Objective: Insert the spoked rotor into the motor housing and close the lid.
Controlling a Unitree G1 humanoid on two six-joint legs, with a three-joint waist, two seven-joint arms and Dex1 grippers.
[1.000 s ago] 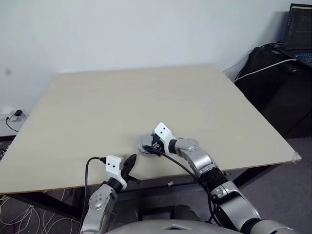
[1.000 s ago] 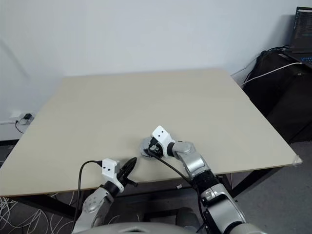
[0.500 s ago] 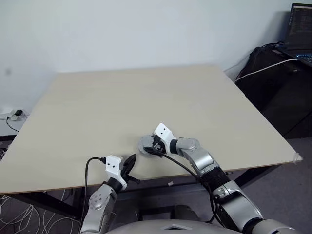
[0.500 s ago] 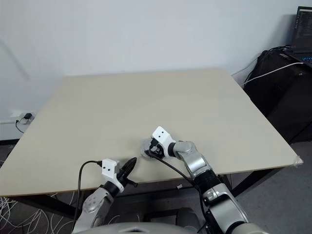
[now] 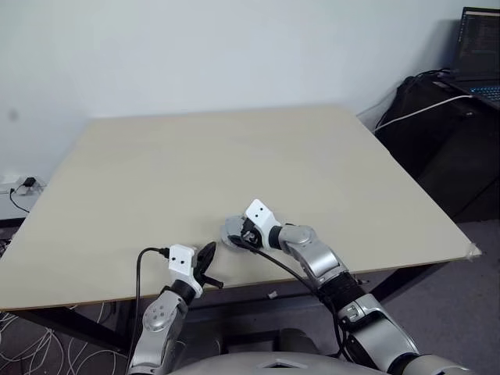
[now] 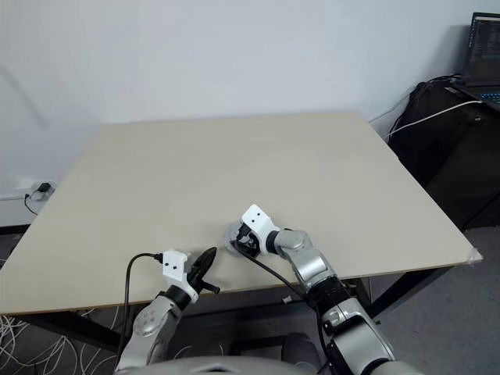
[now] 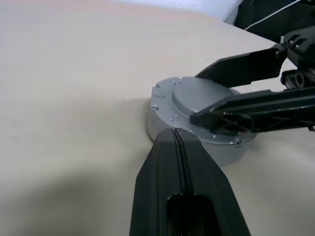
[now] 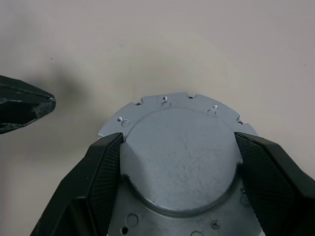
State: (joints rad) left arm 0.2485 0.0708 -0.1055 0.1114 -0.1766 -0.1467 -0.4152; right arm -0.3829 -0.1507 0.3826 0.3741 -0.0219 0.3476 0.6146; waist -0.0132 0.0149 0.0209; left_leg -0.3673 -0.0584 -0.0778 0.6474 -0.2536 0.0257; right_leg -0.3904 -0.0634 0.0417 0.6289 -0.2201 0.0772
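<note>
The lid (image 8: 179,162), a pale silver-grey disc with a raised round middle, lies flat on the motor housing near the table's front edge. My right gripper (image 8: 178,140) is shut on it, one finger against each side of the raised middle. Seen from the left wrist, the lid (image 7: 189,96) tops a short silver cylinder. The spoked rotor is hidden. My left gripper (image 5: 208,251) is shut and holds nothing. It hovers just short of the lid, at the table's front edge, and points toward it.
A dark bag (image 5: 445,133) with a white cable and an open laptop (image 5: 480,35) stand off the table's right side. Cables and a power strip (image 5: 23,186) lie on the floor at the left. The table's front edge runs just below both grippers.
</note>
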